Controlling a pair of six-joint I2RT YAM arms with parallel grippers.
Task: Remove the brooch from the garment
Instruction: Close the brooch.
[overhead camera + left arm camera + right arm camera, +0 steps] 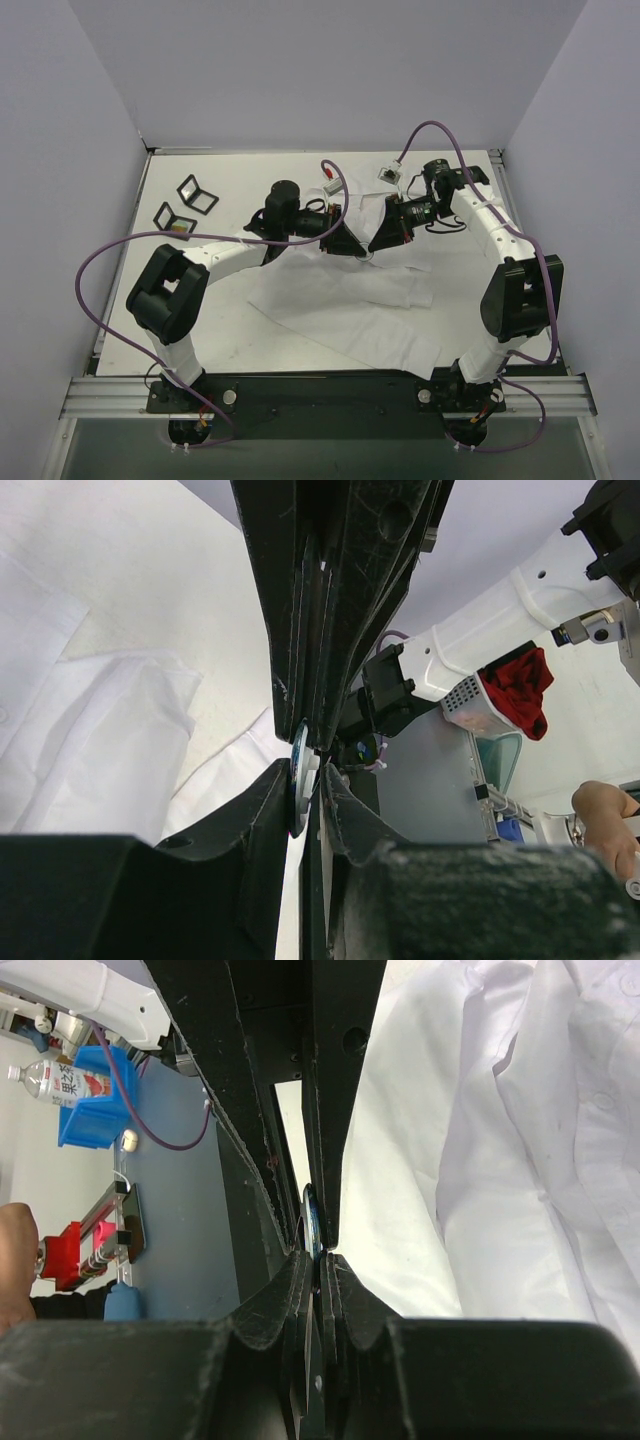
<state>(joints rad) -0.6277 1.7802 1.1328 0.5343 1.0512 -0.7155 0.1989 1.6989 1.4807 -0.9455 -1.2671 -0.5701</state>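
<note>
The white garment [350, 310] lies crumpled across the middle of the table; it also shows in the left wrist view [100, 730] and the right wrist view [480, 1160]. The brooch is a small round disc seen edge-on, bluish at its rim, in the left wrist view [298, 780] and the right wrist view [312, 1218]. My left gripper [350, 240] [315, 770] and right gripper [381, 238] [320, 1258] meet tip to tip over the shirt's upper part. The right one is shut on the brooch, and the left one is closing on it from the opposite side. In the top view the brooch shows as a small ring between the fingertips.
Two small black folded frames [197, 193] [175, 216] lie at the far left of the table. The small white and red object [330, 184] and the grey connector [388, 172] are cameras on my grippers. Purple cables [430, 128] loop over both arms.
</note>
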